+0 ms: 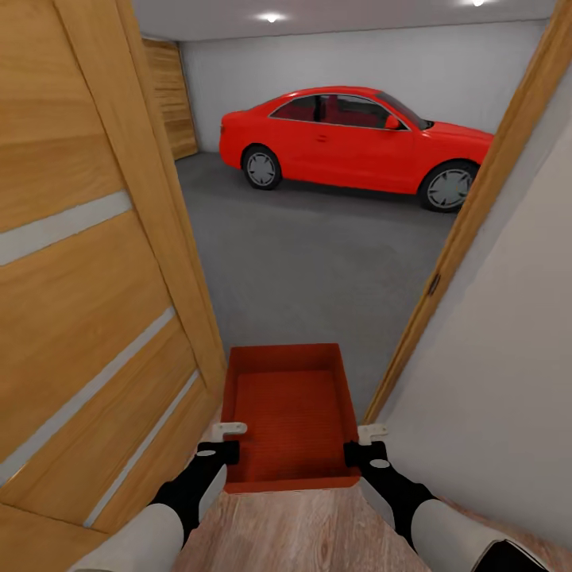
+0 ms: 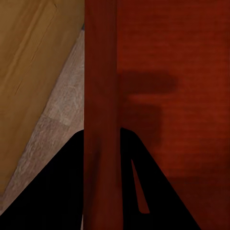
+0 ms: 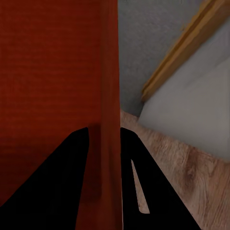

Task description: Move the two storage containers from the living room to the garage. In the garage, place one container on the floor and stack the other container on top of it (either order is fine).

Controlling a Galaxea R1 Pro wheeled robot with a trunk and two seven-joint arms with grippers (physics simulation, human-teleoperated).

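Observation:
One orange-red storage container [image 1: 290,413], open-topped and empty, hangs between my two arms at the doorway into the garage. My left gripper [image 1: 226,441] is shut on its left wall [image 2: 100,96], and my right gripper [image 1: 361,445] is shut on its right wall [image 3: 108,72]. In each wrist view the thin wall runs between the dark fingers [image 2: 48,191] [image 3: 158,191]. The box's far end reaches over the dark grey concrete floor [image 1: 318,254] of the garage. Light wood planks [image 1: 302,532] lie under its near end. The second container is out of view.
An open oak door [image 1: 79,278] with frosted strips stands close on the left. The door frame [image 1: 477,214] and a pale wall [image 1: 508,357] close in on the right. A red car [image 1: 357,139] is parked across the back of the garage, with open concrete before it.

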